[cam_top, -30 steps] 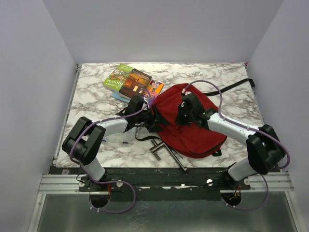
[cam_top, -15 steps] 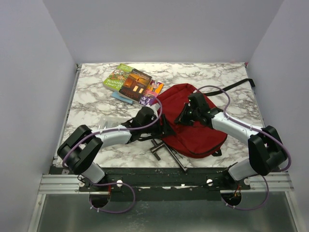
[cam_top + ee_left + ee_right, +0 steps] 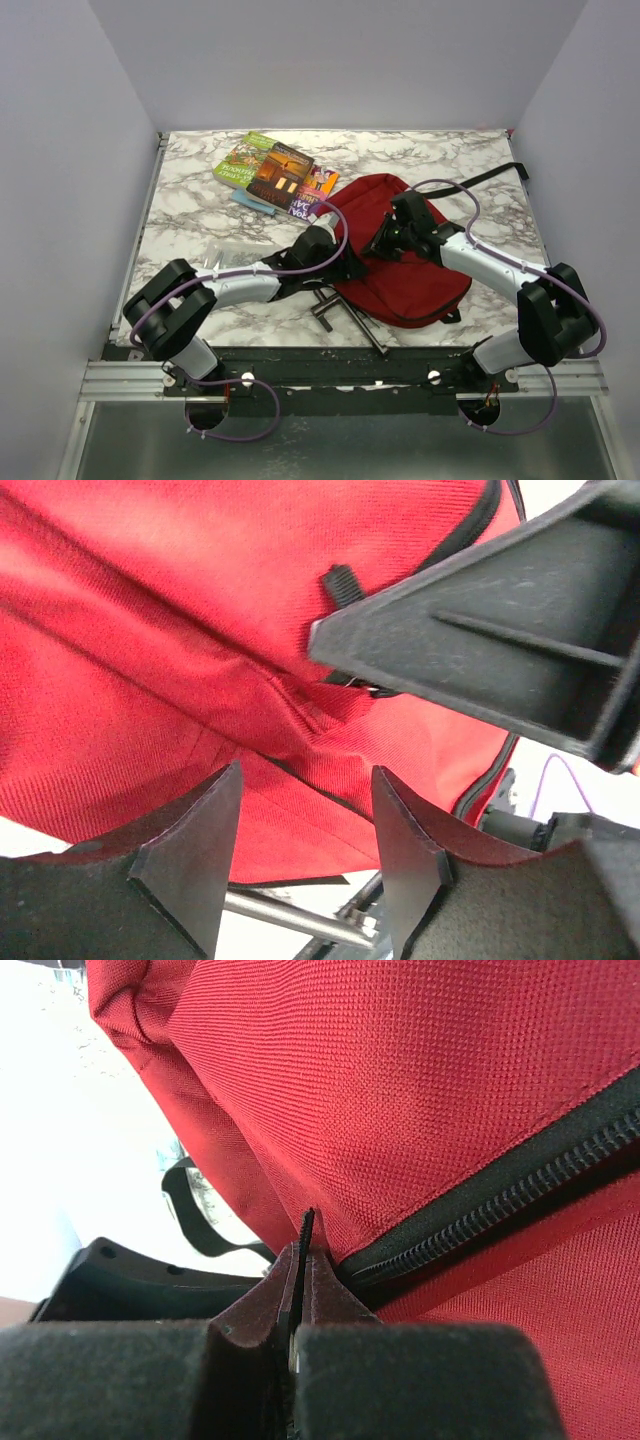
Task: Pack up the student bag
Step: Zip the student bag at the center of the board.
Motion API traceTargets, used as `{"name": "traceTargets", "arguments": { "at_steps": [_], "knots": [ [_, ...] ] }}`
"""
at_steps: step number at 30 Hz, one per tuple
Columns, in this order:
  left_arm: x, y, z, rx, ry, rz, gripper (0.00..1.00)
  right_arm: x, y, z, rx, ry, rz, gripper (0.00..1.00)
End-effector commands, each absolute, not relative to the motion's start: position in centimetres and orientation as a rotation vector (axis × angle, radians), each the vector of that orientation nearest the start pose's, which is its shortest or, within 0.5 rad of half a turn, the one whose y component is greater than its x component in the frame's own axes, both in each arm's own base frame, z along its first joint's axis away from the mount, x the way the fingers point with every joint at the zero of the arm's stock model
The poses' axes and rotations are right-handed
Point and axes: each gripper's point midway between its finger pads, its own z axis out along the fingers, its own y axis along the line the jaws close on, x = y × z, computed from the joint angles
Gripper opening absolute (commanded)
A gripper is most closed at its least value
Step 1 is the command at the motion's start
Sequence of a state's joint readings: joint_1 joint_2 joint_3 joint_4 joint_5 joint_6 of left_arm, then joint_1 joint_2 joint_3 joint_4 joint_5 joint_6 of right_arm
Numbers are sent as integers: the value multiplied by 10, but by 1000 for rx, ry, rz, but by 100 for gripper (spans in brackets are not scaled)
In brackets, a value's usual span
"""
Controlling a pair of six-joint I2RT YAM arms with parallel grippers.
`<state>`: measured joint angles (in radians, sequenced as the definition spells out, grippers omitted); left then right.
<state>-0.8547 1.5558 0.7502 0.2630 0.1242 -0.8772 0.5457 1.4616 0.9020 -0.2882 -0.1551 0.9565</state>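
The dark-red student bag (image 3: 405, 270) lies flat at the centre right of the table. My right gripper (image 3: 386, 240) rests on its top left part. In the right wrist view it (image 3: 300, 1272) is shut on a thin black zipper pull tab (image 3: 306, 1228) at the end of the black zipper (image 3: 500, 1205). My left gripper (image 3: 347, 268) is at the bag's near left edge. In the left wrist view its jaws (image 3: 305, 830) are open, with red fabric (image 3: 150, 680) just beyond them and nothing between them. The right gripper's black finger (image 3: 500, 650) shows there too.
A stack of books (image 3: 280, 172) lies at the back left. A metal bar tool (image 3: 345, 312) lies near the front edge beside the bag. A small clear pouch (image 3: 222, 262) lies by the left arm. A black strap (image 3: 490, 178) trails to the back right.
My left gripper has reached right, from beside the bag to its near left edge. My right gripper has stayed in about the same place on the bag, and the bag's fabric looks much the same.
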Motion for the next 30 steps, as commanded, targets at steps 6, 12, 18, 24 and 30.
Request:
{"name": "traceTargets", "arguments": {
  "at_steps": [6,12,18,24,30],
  "knots": [
    [249,-365,72,-465,2523,-1279,57,285,255,118,460,2532,917,0],
    [256,-369,62,-510,2524,-1293,57,284,258,121,446,2530,944,1],
    [262,-370,56,-566,2527,-1303,57,285,265,126,433,2524,998,1],
    [265,-362,46,-614,2523,-1269,1,286,259,123,375,2524,936,1],
    [252,-346,31,-667,2541,-1230,0,310,229,149,285,2359,786,1]
  ]
}}
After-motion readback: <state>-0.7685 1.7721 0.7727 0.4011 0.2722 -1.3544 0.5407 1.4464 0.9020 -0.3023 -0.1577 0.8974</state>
